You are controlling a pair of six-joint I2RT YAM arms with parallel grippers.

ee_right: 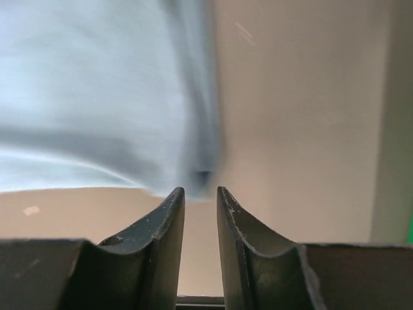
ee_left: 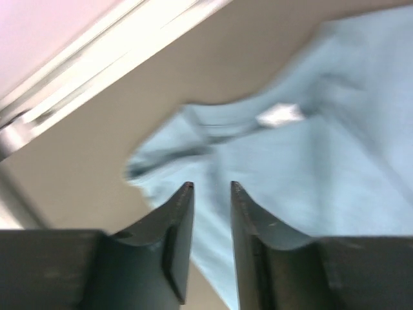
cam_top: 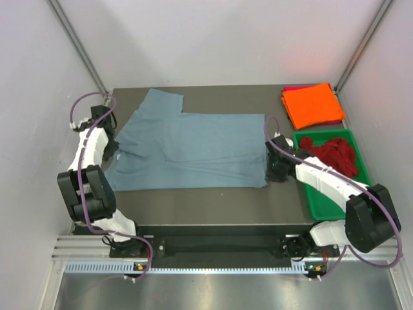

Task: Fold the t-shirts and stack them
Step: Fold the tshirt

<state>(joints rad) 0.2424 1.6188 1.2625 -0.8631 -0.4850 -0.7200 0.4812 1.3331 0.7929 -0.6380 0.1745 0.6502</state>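
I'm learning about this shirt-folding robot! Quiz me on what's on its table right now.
1. Fill in: the crumpled dark red cotton t-shirt sits in the green plastic ___.
2. True or false: the folded bright orange cotton t-shirt lies on top of the magenta-pink t-shirt.
3. Which is spread flat on the grey table? A) dark red t-shirt B) orange t-shirt C) dusty blue-grey cotton t-shirt
Key: 1 tray; 2 true; 3 C.

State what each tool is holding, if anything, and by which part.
Nothing is held: the left tool and the right tool both show an empty gap, near the blue-grey t-shirt.
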